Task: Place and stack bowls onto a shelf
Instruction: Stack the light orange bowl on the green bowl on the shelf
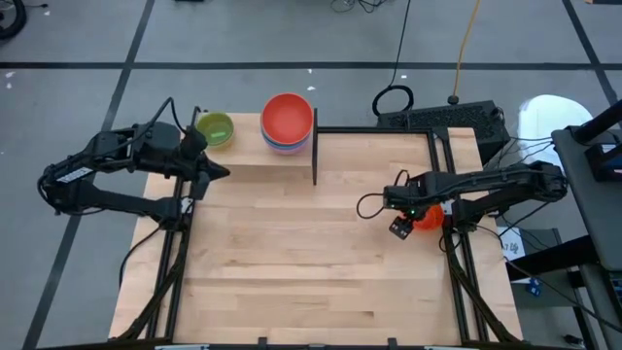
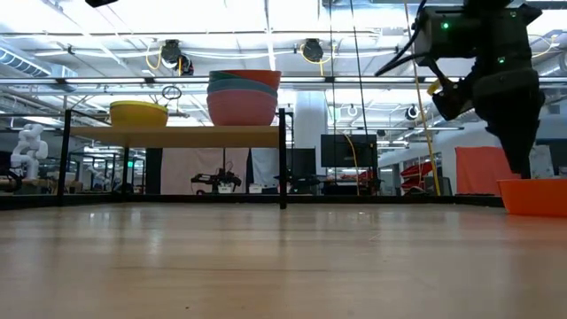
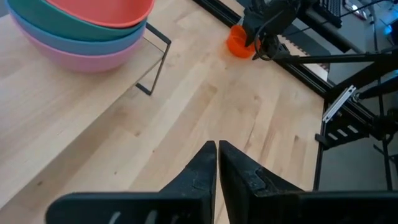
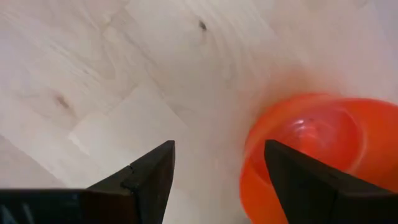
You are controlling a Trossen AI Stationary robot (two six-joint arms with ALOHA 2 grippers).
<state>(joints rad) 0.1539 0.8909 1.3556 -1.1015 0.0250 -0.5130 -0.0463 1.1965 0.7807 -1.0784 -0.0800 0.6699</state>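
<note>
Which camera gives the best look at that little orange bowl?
The right wrist view: the orange bowl fills much of the picture, and you look into it, beside the open right gripper. From above it is mostly hidden under that arm. The low view clips it at the edge; the left wrist view shows it far off.

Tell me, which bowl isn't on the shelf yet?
The orange bowl. It sits on the table under the open right gripper; the others are up on the shelf.

The left tool is extended at the bench's far left with fingers nearly together and empty, while the right tool points downward with fingers spread wide.
</note>
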